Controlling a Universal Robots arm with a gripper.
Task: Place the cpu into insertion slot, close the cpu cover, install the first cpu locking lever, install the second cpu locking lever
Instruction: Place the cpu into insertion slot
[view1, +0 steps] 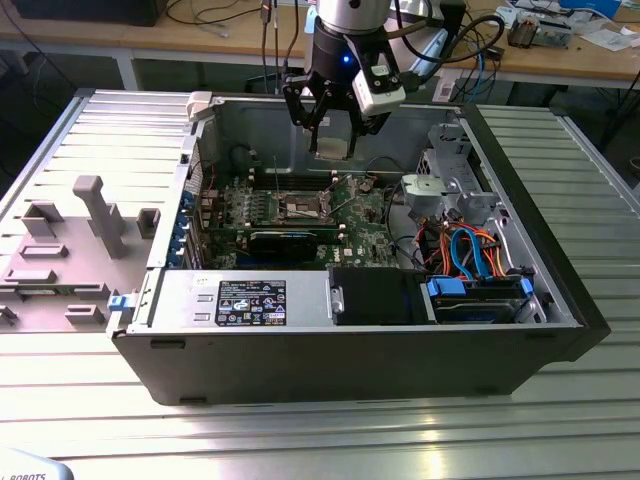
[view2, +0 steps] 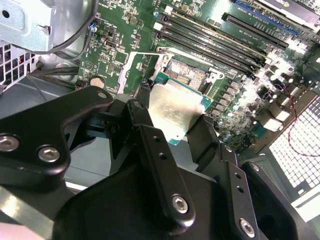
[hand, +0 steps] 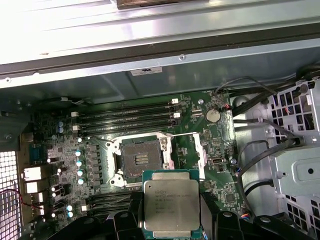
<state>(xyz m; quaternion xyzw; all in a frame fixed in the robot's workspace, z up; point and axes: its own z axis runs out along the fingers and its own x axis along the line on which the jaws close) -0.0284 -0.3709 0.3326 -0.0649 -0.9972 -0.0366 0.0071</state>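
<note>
My gripper (view1: 333, 132) hangs inside the open computer case, shut on the cpu (view1: 333, 146), a flat square chip with a silvery top. Both wrist views show the cpu (hand: 171, 204) (view2: 175, 107) pinched by its edges between the black fingers (view2: 150, 132), well above the green board. The insertion slot (hand: 141, 159) (view2: 186, 75) (view1: 303, 207) lies bare with its dark centre showing, and the chip is off to one side of it. The cpu cover (hand: 189, 152) (view2: 131, 67) stands swung open beside the slot.
Long black memory slots (hand: 127, 120) run just beyond the socket. A grey drive cage (view1: 450, 180) with orange and blue cables (view1: 470, 250) fills the case on the exterior view's right. A silvery supply box (view1: 375, 295) sits near the front wall. A grey parts fixture (view1: 90, 225) stands outside on the left.
</note>
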